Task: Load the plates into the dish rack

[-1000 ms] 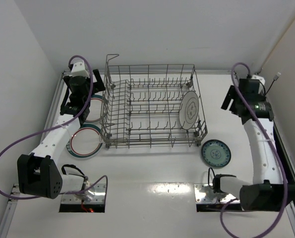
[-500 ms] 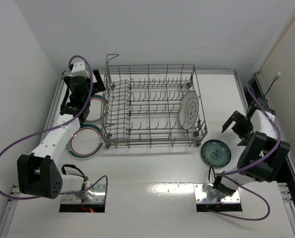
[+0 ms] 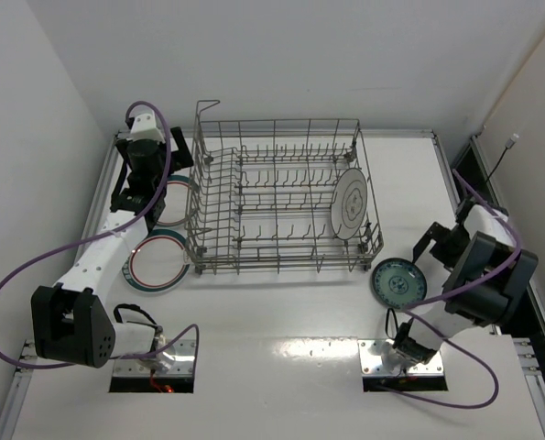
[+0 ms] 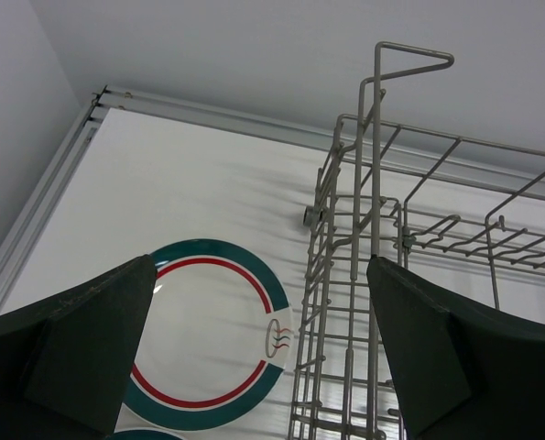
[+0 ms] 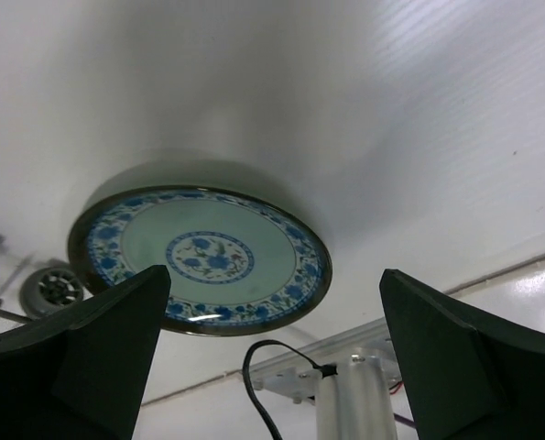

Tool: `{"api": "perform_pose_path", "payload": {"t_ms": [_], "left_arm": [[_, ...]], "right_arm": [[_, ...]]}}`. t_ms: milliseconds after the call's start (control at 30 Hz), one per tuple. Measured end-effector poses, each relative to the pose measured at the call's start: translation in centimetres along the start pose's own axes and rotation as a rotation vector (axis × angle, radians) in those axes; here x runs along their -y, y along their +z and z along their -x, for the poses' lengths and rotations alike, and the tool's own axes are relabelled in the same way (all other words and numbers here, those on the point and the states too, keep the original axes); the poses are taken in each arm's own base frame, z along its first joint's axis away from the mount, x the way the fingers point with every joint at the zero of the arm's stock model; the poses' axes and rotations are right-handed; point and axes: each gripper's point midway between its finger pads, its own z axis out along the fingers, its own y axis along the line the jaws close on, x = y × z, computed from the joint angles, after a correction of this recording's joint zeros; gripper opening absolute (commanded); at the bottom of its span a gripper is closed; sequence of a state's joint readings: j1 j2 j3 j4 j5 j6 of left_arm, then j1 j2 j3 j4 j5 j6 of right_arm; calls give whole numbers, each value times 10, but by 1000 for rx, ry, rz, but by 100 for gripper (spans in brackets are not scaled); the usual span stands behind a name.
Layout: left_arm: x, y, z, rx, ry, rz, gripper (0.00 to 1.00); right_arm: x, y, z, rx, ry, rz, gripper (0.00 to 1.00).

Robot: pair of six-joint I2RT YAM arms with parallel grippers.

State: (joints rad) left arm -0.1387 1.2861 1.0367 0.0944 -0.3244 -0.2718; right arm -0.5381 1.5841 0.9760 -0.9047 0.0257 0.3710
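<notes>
Over on the right side of the table (image 3: 281,321), the right gripper (image 5: 272,302) hangs low above the teal plate (image 5: 203,252). Its jaws are spread wide and hold nothing. That plate lies flat, just off the near right corner of the dish rack (image 3: 281,197). From where I stand the trouble is plain: a flat plate offers only its thin rim, so a finger landing on the face could skid it across the smooth top or tip it off the pads halfway up.

The left gripper (image 4: 260,266) is also wide open and empty. It is poised over one red-and-green ringed plate (image 4: 212,339), which lies flat just beside the rack's left wall. A descent there risks a finger snagging the wire. The second ringed plate (image 3: 158,261) lies close by and could get nudged.

Only the white plate with the dark motif (image 3: 350,203) stands racked, upright at the right end. A careless insertion next to it could knock it over.
</notes>
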Motion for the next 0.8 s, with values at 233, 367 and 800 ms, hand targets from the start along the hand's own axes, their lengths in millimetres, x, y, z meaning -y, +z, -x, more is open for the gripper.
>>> {"api": "perform_pose_path", "payload": {"t_ms": [233, 367, 800], "left_arm": [[-2, 0, 0, 2, 0, 9, 100], [-3, 0, 1, 2, 1, 14, 100], [-7, -2, 5, 15, -2, 37, 100]], "right_arm": [[6, 22, -19, -132, -40, -30, 83], [6, 37, -29, -212, -70, -31, 64], [11, 35, -29, -276, -129, -42, 0]]}}
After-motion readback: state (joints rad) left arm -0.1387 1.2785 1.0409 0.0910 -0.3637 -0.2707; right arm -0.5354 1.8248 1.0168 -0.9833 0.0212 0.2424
